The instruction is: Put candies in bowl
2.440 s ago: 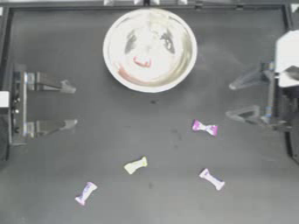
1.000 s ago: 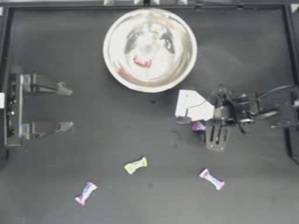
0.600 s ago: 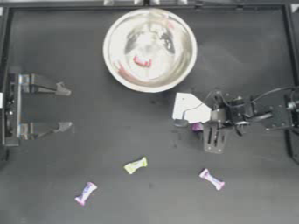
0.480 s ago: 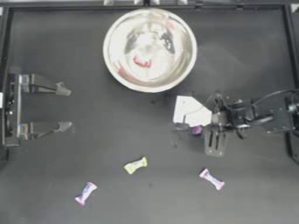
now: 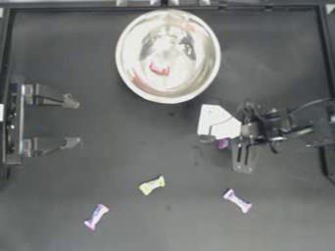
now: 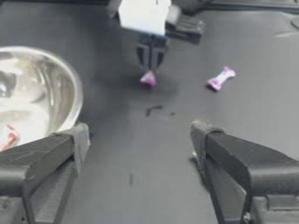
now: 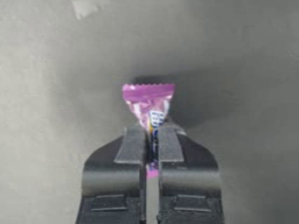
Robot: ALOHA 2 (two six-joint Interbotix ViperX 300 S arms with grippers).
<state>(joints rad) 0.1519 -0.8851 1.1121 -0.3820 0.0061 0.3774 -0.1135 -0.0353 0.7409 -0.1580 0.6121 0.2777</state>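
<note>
Table: a dark, flat table [image 5: 85,98] was seen from above, with every other thing resting on it.

Bowl: a large round shiny silver metal bowl [image 5: 167,55] with a pale rim was placed at the far middle of the table; a small red twist-wrapped candy [image 5: 158,69] was lying inside it, off the centre.

Right arm: the arm was reached in from the right side, and the right gripper [image 7: 151,139] was lowered to the table just below and to the right of the bowl, apart from its rim. A white block on the wrist [image 5: 216,122] was seen beside it in the top view.

Right gripper state: the two dark jaws were pressed together on the middle of a small purple twist-wrapped candy [image 7: 149,102]. One fanned end of the wrapper was stuck out beyond the jaw tips, and a sliver of purple was seen behind them, between the jaws.

Purple candy: it was pinched by the right gripper, close to the table surface; whether it was touching the table could not be told.

Left arm: the left gripper [image 6: 137,138] was parked at the left edge of the table, well apart from the candies, with its jaws spread wide and nothing between them.

Loose candies: a yellow-green twist-wrapped candy [image 5: 152,185] was lying near the lower middle, a white-and-pink one [image 5: 237,200] to its right, below the right gripper, and another white-and-pink one [image 5: 95,216] at the lower left, all well apart from one another.
</note>
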